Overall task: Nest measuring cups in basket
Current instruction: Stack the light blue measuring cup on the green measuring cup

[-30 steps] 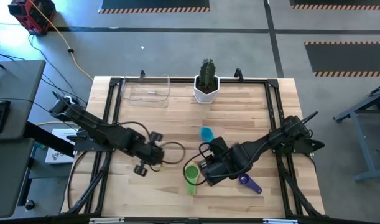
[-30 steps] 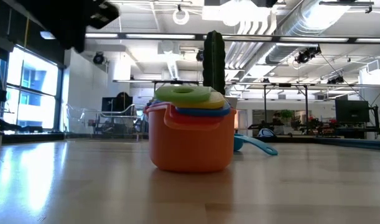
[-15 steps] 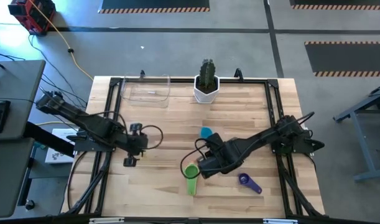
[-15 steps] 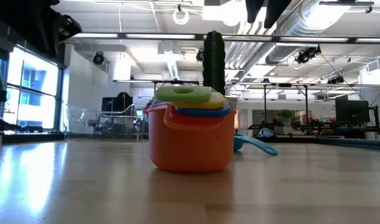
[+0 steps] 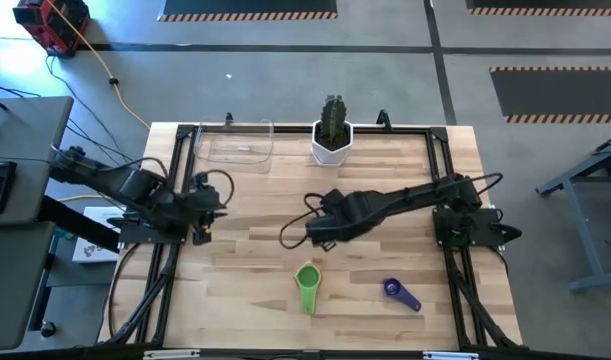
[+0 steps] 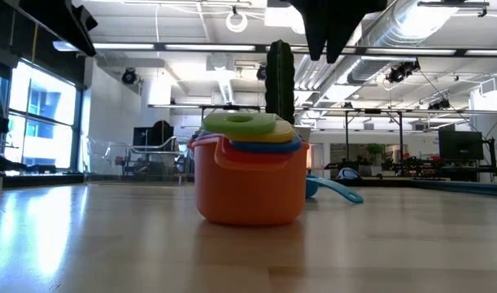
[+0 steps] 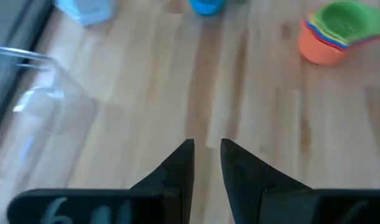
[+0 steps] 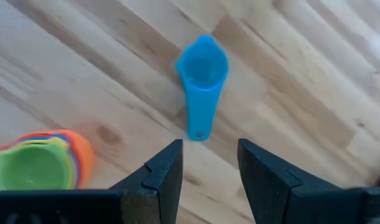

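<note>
Hovering above the middle of the wooden table (image 5: 235,290), right gripper (image 5: 311,231) with fingers part open, empty, directly over a blue cup (image 8: 202,84) lying on the wood with its handle toward the fingers. Nested cups (image 5: 306,282) toward the front of the table, green on top, handle pointing at the front edge; seen level across the table as an orange cup (image 6: 250,185) at the bottom with red, blue, yellow and green stacked inside. Purple cup (image 5: 397,292) lying apart to the right of that stack. Left gripper (image 5: 200,205) pulled back over the table's left side, fingers (image 7: 177,171) close together with a narrow gap, gripping nothing. Clear basket (image 5: 235,145) at the back left corner, holding no cups. White pot (image 5: 332,146) with a cactus just right of the basket, at the back edge.
</note>
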{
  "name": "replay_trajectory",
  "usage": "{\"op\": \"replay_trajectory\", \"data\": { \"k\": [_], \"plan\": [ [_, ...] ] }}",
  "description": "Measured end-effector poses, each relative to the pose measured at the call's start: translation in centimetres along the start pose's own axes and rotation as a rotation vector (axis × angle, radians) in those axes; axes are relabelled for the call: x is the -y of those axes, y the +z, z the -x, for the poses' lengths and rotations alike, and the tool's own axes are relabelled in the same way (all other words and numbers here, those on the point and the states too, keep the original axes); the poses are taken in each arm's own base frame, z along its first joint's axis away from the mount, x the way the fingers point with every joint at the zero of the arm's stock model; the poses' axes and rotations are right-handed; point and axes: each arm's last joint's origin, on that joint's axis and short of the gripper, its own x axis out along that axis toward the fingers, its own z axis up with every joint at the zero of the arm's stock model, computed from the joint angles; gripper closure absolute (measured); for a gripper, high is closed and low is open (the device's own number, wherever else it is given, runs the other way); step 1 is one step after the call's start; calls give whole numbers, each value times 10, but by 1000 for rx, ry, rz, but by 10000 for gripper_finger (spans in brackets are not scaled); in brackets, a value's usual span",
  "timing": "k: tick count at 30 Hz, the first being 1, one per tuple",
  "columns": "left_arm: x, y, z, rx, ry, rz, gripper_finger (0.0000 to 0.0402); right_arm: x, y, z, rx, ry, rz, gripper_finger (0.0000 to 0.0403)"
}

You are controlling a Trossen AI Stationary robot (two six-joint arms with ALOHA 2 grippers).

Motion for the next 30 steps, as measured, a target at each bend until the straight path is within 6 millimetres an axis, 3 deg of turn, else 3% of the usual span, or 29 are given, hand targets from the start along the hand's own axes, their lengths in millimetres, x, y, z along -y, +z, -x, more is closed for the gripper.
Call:
{"op": "replay_trajectory", "data": {
  "k": [8, 14, 24, 30],
  "plan": [
    [-17, -3, 7, 23, 61, 76, 332, 12, 19, -11, -16, -33, 69, 258],
    [-24, -7, 8, -3, 93, 91, 332, 34, 2, -30, -104, -82, 37, 258],
    [-31, -7, 7, -18, 133, 127, 332, 57, -19, -47, -9, 201, -117, 258],
    [-33, -7, 6, -22, 148, 145, 332, 58, -22, -53, 59, 319, -140, 258]
  ]
}}
